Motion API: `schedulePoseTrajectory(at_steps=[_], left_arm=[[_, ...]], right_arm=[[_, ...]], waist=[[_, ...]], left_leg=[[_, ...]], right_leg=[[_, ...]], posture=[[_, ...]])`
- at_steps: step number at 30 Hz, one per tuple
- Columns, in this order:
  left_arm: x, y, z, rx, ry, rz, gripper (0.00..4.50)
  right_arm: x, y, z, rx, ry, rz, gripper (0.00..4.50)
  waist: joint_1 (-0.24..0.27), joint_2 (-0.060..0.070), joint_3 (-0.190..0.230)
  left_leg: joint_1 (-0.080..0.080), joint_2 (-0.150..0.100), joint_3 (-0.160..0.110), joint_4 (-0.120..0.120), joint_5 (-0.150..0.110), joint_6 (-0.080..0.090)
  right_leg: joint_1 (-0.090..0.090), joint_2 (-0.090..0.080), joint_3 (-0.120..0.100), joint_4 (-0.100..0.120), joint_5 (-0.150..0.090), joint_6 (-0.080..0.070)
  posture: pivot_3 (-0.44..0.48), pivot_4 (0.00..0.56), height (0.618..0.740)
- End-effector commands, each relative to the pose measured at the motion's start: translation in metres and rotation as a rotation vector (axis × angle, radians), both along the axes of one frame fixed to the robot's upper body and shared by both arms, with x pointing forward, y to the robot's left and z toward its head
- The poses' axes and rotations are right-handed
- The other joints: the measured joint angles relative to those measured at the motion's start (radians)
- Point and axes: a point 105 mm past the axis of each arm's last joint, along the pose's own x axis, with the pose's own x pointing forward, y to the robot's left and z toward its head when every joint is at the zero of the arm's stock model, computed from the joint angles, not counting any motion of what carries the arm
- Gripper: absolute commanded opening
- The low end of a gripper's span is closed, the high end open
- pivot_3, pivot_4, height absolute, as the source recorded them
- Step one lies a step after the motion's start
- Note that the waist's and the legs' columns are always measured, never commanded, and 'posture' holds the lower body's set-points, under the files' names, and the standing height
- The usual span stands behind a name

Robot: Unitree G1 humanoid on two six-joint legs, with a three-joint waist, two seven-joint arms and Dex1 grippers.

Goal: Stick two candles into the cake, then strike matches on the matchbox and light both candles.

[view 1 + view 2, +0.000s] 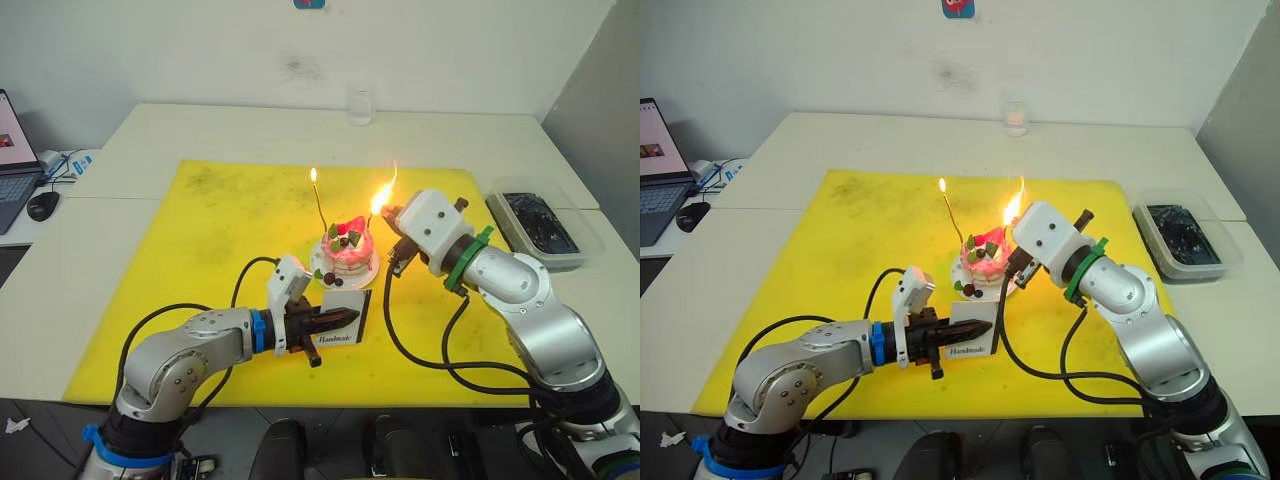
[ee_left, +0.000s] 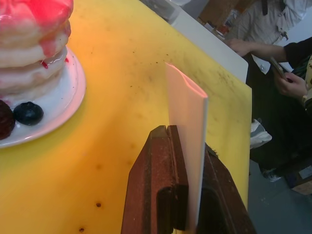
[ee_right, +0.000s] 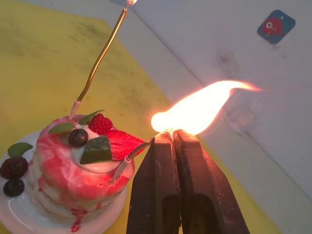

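White card matchbox nearest, clenched on edge in left gripper, long axis across the yellow mat, just in front of cake. Light, crushable; hold by its end. Right gripper pinched shut on a burning match, flame beside the cake's right side. Candles: far one lit, upright, slightly curved; near one leans toward the flame. Thin, bendy, fragile; grip low.

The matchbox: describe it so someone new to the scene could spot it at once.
On the yellow mat, just in front of the cake, the left pincer grips the matchbox upright on its edge. It is the flat white box with "Handmade" printed in black, unlike the round pink cake behind it.
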Motion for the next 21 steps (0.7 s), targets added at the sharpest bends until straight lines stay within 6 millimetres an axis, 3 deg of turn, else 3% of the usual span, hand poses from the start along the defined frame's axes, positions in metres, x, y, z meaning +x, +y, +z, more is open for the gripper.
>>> schedulePoseTrajectory(at_steps=[1,21], left_arm=[[-0.0031,-0.0055,0.0084,-0.020,-0.034,-0.027,0.00],[-0.0034,-0.0069,0.0077,-0.028,-0.031,-0.036,0.00]], right_arm=[[-0.0037,0.0034,0.0093,0.004,-0.048,0.023,0.02],[-0.0017,0.0043,0.0078,-0.003,-0.043,0.021,0.02]], waist=[[0.000,0.000,0.000],[0.000,0.000,0.000]], left_leg=[[0.000,0.000,0.000,0.000,0.000,0.000],[0.000,0.000,0.000,0.000,0.000,0.000]], right_leg=[[0.000,0.000,0.000,0.000,0.000,0.000],[0.000,0.000,0.000,0.000,0.000,0.000]], posture=[[0.000,0.150,0.740],[0.000,0.150,0.740]])
